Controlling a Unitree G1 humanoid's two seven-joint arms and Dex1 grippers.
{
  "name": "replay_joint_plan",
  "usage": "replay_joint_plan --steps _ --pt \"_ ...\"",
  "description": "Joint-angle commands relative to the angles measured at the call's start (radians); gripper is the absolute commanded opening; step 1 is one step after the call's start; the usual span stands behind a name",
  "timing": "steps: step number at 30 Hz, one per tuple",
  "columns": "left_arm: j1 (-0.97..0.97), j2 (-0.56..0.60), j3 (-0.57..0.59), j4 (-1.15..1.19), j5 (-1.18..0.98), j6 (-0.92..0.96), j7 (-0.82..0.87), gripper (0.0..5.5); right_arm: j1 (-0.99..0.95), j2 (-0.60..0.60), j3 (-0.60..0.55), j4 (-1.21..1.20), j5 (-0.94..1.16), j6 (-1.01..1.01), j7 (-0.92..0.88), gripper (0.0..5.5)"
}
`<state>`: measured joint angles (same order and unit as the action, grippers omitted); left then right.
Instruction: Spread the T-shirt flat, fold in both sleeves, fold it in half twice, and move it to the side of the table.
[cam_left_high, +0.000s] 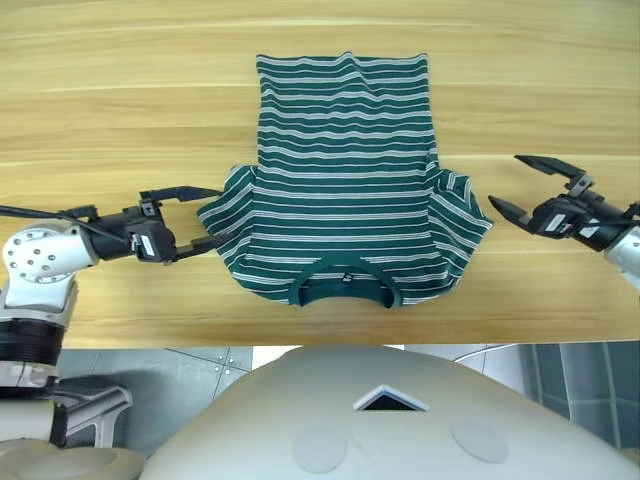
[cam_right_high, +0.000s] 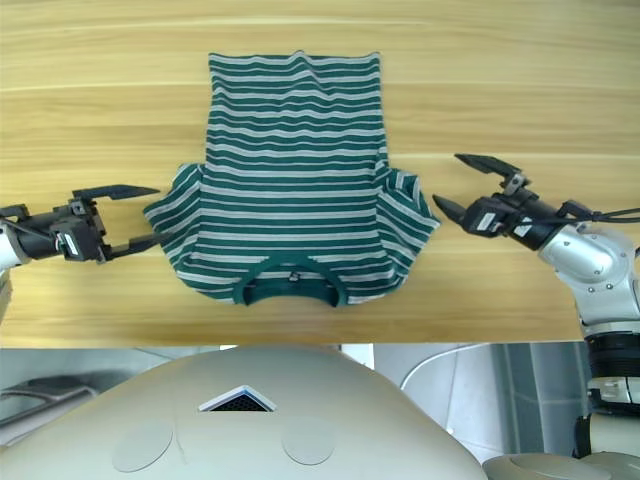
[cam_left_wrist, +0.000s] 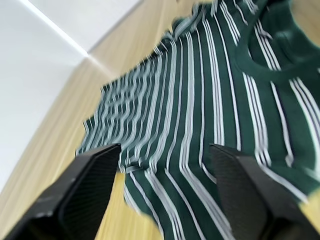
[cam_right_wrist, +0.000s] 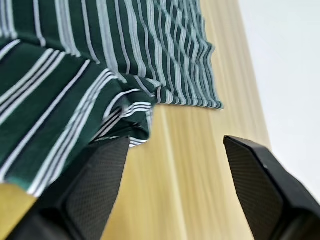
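Green-and-white striped cotton: the T-shirt (cam_left_high: 345, 190) lies on the wooden table (cam_left_high: 120, 80), body spread flat, seen from the robot's head.

Nearest, at 6 o'clock of the garment, is the collar (cam_left_high: 345, 290), close to the table's near edge. At 8 o'clock the left sleeve (cam_left_high: 228, 215) sticks out, rumpled. The left gripper (cam_left_high: 218, 214) is level with it, fingers spread wide. They bracket the sleeve's outer tip, and the nearer finger hovers above the cloth. At 4 o'clock the right sleeve (cam_left_high: 462, 215) lies likewise bunched. The right gripper (cam_right_high: 446, 178) is just beside it, apart from the fabric, claw also spread and holding nothing. At 12 o'clock, farthest off, the hem (cam_left_high: 340, 60) runs straight across the wood.

Handling, judged: the fabric is light, soft and limp. It will drape and drag rather than keep any shape, and may slide a little on the smooth wood. Each sleeve is best pinched at its outer cuff edge, taking both layers, then carried inward over the body. A grip too shallow may lift one layer only.

Obstruction, judged: chiefly the sleeves' own creases, which may fold unevenly. When both sleeves come inward, neither arm stands in the other's path.
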<state>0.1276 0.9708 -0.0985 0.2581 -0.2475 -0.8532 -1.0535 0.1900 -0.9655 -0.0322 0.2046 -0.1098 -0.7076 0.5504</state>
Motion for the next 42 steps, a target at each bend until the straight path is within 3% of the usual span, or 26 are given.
replay_joint_plan --steps 1,6,13,39,42 --pt "-0.051 0.045 0.036 0.074 0.199 0.015 0.063 3.87 0.013 0.014 -0.025 -0.009 -0.014 0.003 -0.015 3.49" --pt "-0.043 0.039 0.040 0.078 0.396 -0.002 0.169 4.62 0.017 0.032 -0.020 -0.015 -0.031 0.008 -0.017 3.49" --pt "-0.036 0.035 -0.003 0.071 0.489 -0.014 0.229 4.65 0.021 0.050 -0.017 -0.026 -0.038 0.010 -0.010 3.49" --pt "-0.134 0.037 -0.110 0.171 0.624 -0.034 0.343 0.29 0.041 0.058 -0.010 -0.039 -0.034 0.001 0.003 3.49" --pt "-0.155 0.031 -0.122 0.199 0.638 -0.040 0.355 0.04 0.042 0.059 -0.010 -0.039 -0.034 0.002 0.003 3.49"
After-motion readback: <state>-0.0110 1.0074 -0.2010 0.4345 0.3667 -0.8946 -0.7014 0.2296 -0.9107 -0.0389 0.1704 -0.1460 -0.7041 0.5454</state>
